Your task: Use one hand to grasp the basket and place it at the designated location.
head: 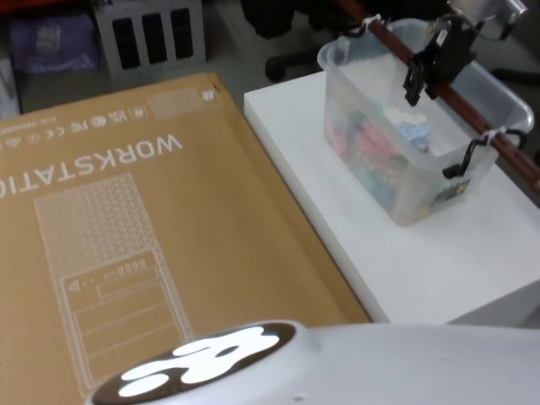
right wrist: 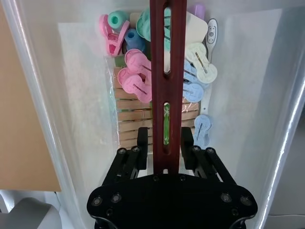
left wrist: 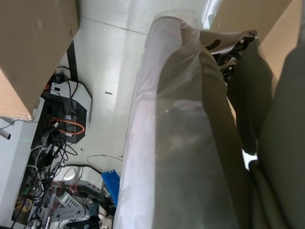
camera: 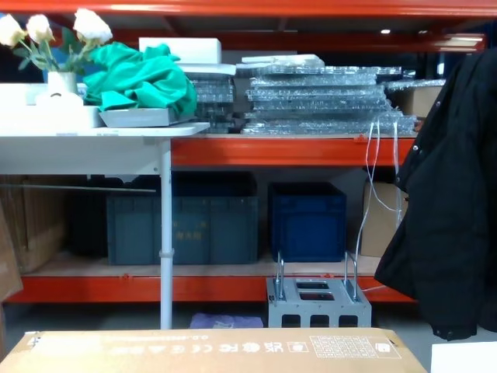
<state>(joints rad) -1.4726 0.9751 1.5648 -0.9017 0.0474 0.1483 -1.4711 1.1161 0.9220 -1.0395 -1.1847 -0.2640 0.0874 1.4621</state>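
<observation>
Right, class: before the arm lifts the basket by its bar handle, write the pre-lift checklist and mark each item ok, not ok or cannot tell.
1. Right gripper straddles the handle: ok.
2. Fingers clamped firmly on the bar: cannot tell.
3. Grasp near the handle's middle: ok in the head view.
4. White ties hold the handle to the basket: ok.
5. Pegs lie inside the basket: ok.
6. Basket sits on the white table: ok.
</observation>
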